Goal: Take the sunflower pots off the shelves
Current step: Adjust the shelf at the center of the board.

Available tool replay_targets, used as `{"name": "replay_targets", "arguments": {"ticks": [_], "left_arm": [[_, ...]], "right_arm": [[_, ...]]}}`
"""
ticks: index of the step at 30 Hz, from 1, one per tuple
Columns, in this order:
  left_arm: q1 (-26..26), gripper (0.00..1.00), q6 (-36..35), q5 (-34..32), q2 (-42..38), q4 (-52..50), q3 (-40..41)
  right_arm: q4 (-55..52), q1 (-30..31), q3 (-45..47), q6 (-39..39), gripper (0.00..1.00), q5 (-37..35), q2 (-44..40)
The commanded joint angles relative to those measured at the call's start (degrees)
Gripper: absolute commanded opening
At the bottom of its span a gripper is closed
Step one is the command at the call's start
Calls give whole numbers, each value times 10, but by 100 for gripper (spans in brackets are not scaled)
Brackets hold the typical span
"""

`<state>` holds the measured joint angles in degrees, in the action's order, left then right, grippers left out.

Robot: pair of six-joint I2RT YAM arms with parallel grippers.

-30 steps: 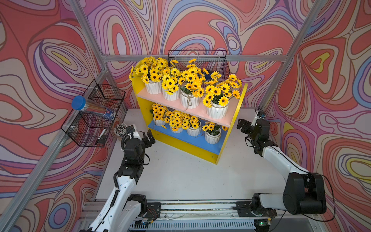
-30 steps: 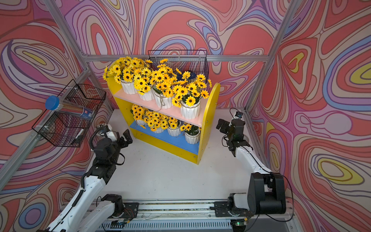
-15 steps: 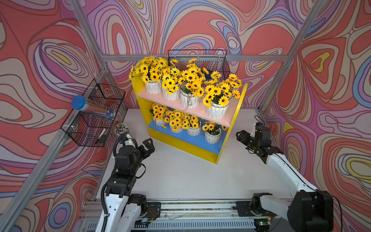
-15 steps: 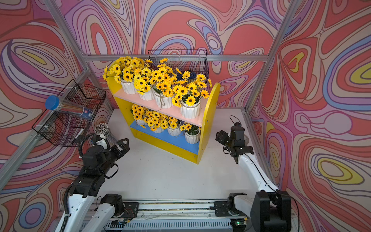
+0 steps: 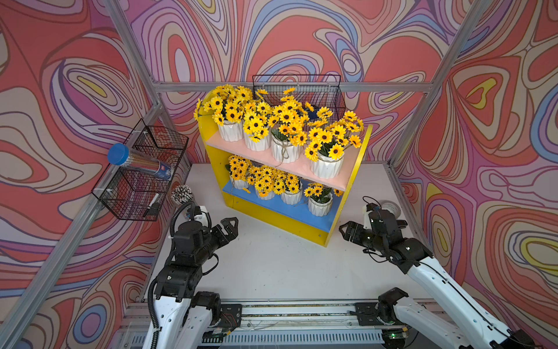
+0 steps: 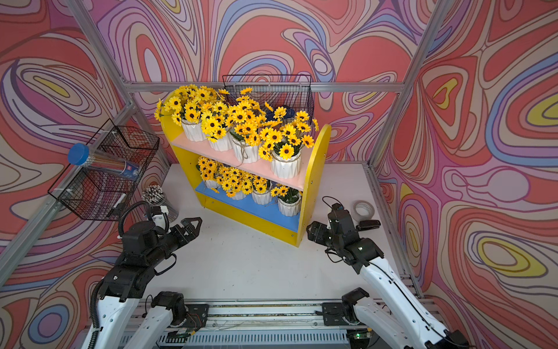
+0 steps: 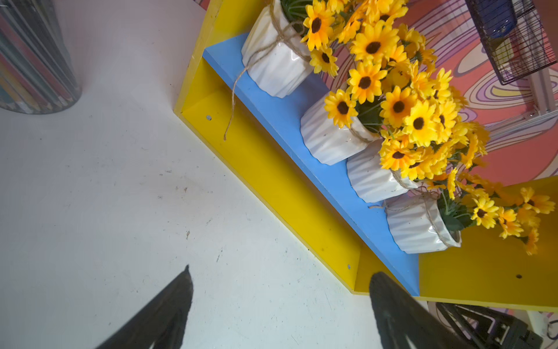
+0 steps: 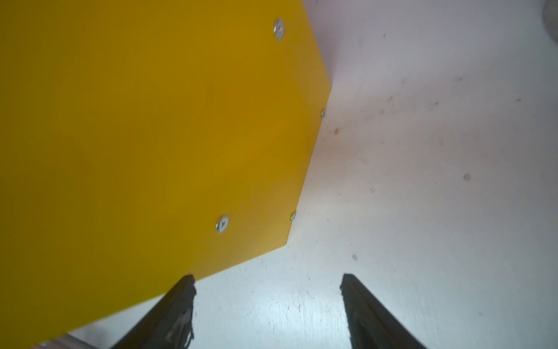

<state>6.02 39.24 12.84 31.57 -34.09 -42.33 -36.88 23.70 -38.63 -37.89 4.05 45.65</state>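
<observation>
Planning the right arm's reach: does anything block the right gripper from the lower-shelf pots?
Yes: the shelves' yellow side panel stands between the right gripper and the nearest lower pot; the front is open.

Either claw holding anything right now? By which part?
Nothing held. Left claw and right claw are both open and empty; all sunflower pots sit on the shelves.

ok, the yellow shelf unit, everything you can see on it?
The shelves are a small yellow unit, painted wood by the look, with rounded side panels, a pale pink upper board and a blue lower board; screw heads show in the side. It stands upright on the white table, skewed to its edges. Four sunflower pots sit on each board. The right end effector, open, is close beside one side panel; contact unclear.
</observation>
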Motion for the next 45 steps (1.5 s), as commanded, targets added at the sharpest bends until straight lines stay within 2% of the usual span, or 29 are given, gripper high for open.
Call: {"name": "replay_targets", "arguments": {"ticks": [1,5,10,15,19,29,36,45], "left_arm": [[1,93,6,22,-5,-5,11],[2,93,11,38,-3,0,15],[1,93,14,43,-10,3,20],[1,93,17,46,-20,3,20],[1,93,12,44,-22,2,20],[1,93,12,44,-21,8,18],[1,93,9,46,-21,8,13],[1,93,8,44,-18,9,14]], "right_arm": [[1,28,42,-47,87,12,-53],[67,45,86,-63,89,68,-67],[193,74,97,-61,91,55,1],[253,83,107,-62,90,-3,39],[281,83,115,-71,84,-43,68],[306,80,97,-56,78,-116,139],[317,56,80,-32,75,-123,187],[348,-2,63,8,75,-82,232]]}}
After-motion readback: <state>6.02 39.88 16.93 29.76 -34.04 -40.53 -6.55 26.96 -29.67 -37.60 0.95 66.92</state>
